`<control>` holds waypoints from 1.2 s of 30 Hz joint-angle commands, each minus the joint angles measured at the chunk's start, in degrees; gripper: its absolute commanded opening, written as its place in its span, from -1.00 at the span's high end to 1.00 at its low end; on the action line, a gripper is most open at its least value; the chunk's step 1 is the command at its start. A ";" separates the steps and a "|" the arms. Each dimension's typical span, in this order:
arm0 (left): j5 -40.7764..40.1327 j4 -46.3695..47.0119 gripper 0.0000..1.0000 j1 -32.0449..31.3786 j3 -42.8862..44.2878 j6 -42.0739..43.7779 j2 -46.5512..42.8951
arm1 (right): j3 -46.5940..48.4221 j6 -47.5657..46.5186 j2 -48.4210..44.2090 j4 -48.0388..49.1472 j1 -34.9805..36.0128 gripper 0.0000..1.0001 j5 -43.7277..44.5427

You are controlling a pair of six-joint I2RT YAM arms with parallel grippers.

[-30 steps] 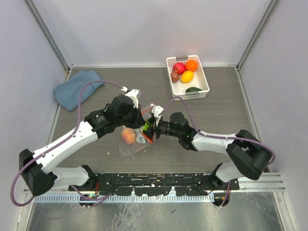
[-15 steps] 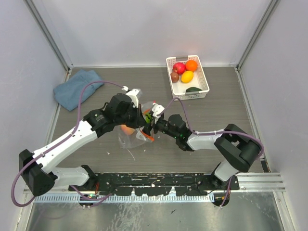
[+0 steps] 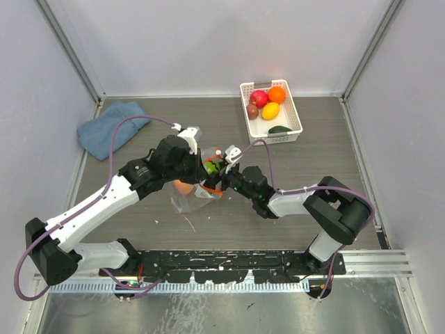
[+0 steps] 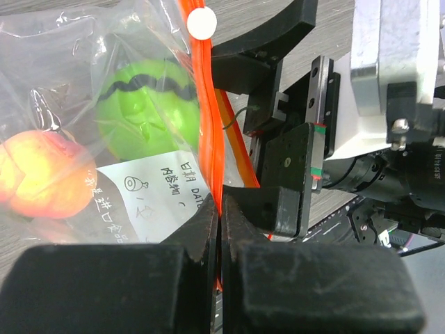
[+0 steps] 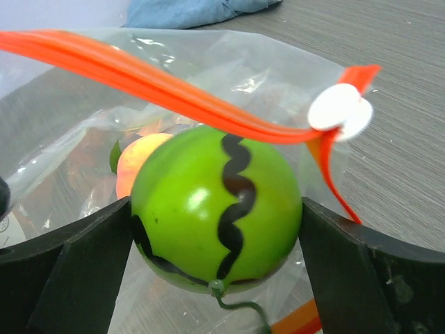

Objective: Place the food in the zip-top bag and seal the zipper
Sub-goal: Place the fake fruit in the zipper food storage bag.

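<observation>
The table (image 3: 327, 163) carries a blue cloth (image 3: 111, 126) at the far left and a white basket (image 3: 298, 115) at the back, just right of centre. The left arm (image 3: 104, 202) and right arm (image 3: 299, 202) meet mid-table over the bag (image 3: 186, 205). The bag lies crumpled and partly covered by them, so its outline is hard to trace from above.

The left gripper (image 4: 220, 209) is closed, pinching the zipper (image 4: 206, 111) between its pads. The right gripper (image 5: 215, 209) is open around a green fruit (image 5: 208, 229) with a black wavy stripe at the bag mouth, just under the zipper. The left wrist view shows the fruit through the plastic, but how deep it sits cannot be told.

A peach (image 4: 42, 174) lies inside the bag beside a white label (image 4: 163, 188), whose print is partly cut off.

The basket holds a red fruit (image 3: 259, 97), an orange fruit (image 3: 277, 94), a yellow fruit (image 3: 270, 110), a brown fruit (image 3: 252, 110) and a dark green piece (image 3: 280, 129) half hidden by the rim.

The white slider (image 5: 341, 111) sits at the zipper's end.
</observation>
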 commanded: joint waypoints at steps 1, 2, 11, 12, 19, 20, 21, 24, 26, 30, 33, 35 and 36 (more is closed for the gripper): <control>-3.28 -0.68 1.00 -0.84 0.03 -0.75 -3.10 | 0.01 2.01 -3.30 4.15 -0.24 -1.00 3.22; -4.16 -0.69 1.00 -0.83 0.08 -0.93 -3.30 | 0.00 1.66 -4.07 2.97 -0.25 -1.00 2.84; -7.67 0.09 1.00 -0.76 0.41 -2.90 -3.58 | 0.04 -0.39 -12.78 -8.22 -0.26 -1.00 -0.66; -8.13 -0.03 1.00 -0.80 0.42 -3.06 -3.62 | -0.06 -0.46 -14.08 -9.63 -0.26 -1.00 -0.58; -9.61 0.26 1.00 -0.66 -0.23 -3.63 -3.95 | 3.03 0.79 -23.27 -28.55 -0.26 -0.98 2.72; -9.51 0.42 1.00 -0.65 -0.37 -3.69 -3.91 | 3.75 1.21 -24.26 -31.12 -0.26 -0.97 3.25; -9.41 0.46 1.00 -0.60 -0.43 -3.73 -3.87 | 4.47 1.73 -25.26 -33.22 -0.26 -0.96 3.90; -9.21 0.52 1.00 -0.64 -0.49 -3.67 -3.85 | 6.32 3.11 -27.55 -39.03 -0.26 -0.92 6.15; -9.11 0.33 1.00 -0.58 -0.55 -3.52 -4.10 | 7.81 3.46 -28.01 -42.70 -0.26 -0.92 8.11; -8.90 0.24 1.00 -0.64 -0.78 -3.25 -4.62 | 11.10 4.74 -26.60 -47.66 -0.54 -0.84 13.65; -8.80 0.24 1.00 -0.64 -0.82 -3.21 -4.61 | 13.03 6.61 -24.29 -48.94 -0.95 -0.69 14.33; -8.63 0.21 1.00 -0.60 -0.84 -3.21 -4.72 | 14.11 7.07 -22.58 -49.25 -0.92 -0.64 13.12; -8.54 0.19 1.00 -0.58 -0.84 -3.13 -4.74 | 14.44 7.08 -21.33 -49.34 -0.96 -0.61 12.55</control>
